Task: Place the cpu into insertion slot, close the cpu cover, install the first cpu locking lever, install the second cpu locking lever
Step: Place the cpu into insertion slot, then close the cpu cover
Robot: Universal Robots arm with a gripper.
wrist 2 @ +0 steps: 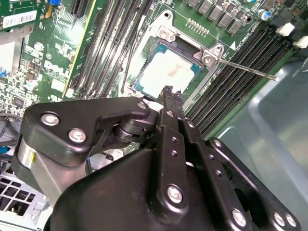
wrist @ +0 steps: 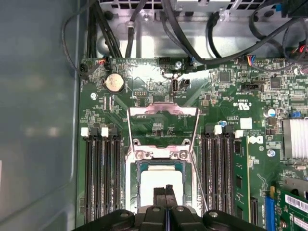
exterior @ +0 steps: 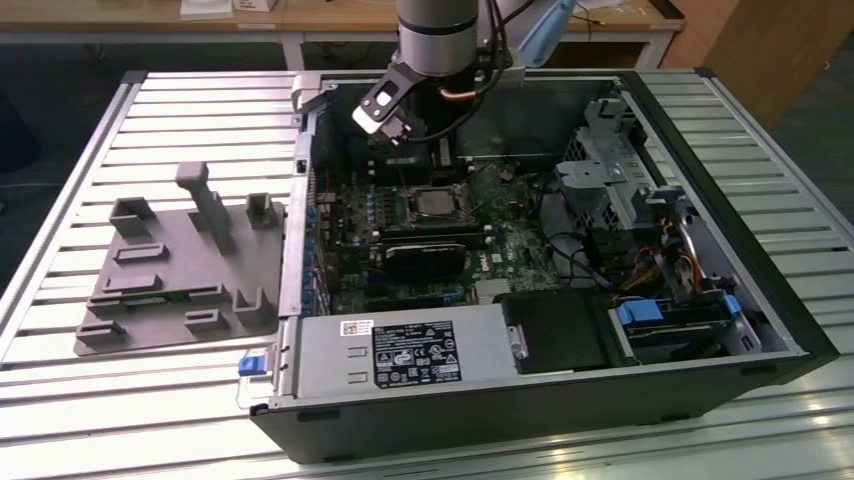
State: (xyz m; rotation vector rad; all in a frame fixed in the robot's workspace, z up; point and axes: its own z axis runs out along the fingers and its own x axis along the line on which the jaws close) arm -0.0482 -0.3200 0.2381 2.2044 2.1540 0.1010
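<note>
Silver cpu [wrist: 161,185] in insertion slot [wrist: 136,183], empty hand [wrist: 165,190] closed above, cpu cover [wrist: 163,110] open in first wrist view

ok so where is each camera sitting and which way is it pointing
Exterior view: off the arm, raised, looking down into the open computer case on the slatted table; the arm reaches in.
First wrist view: on the arm, looking straight down at the motherboard; the shut pincer shows.
Second wrist view: on the arm, looking obliquely along the pincer body at the motherboard.
Both wrist views share the cpu just beyond the pincer.
</note>
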